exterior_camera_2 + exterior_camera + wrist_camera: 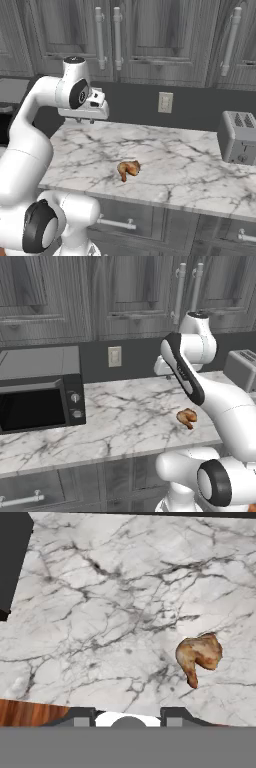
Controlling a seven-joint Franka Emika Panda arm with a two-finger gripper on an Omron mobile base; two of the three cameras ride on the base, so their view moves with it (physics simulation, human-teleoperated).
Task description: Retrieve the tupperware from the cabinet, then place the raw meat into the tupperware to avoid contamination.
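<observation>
Marble worktop point(125, 406) holds one raw meat point(187, 417) piece, lying alone near the front edge. One toaster point(239, 136) stands at its three o'clock, well apart. The fingers point(128, 716) are spread, not clenched; they hang above the worktop.

Polished veined marble counter point(125, 406), wood-grain cabinet point(130, 291)

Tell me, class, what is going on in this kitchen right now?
A white robot arm hangs its pincer above the marble counter, holding nothing. A piece of raw meat lies alone on the counter. The wall cabinets are all shut, so the container has not been fetched. A toaster and a microwave stand at opposite ends.
</observation>
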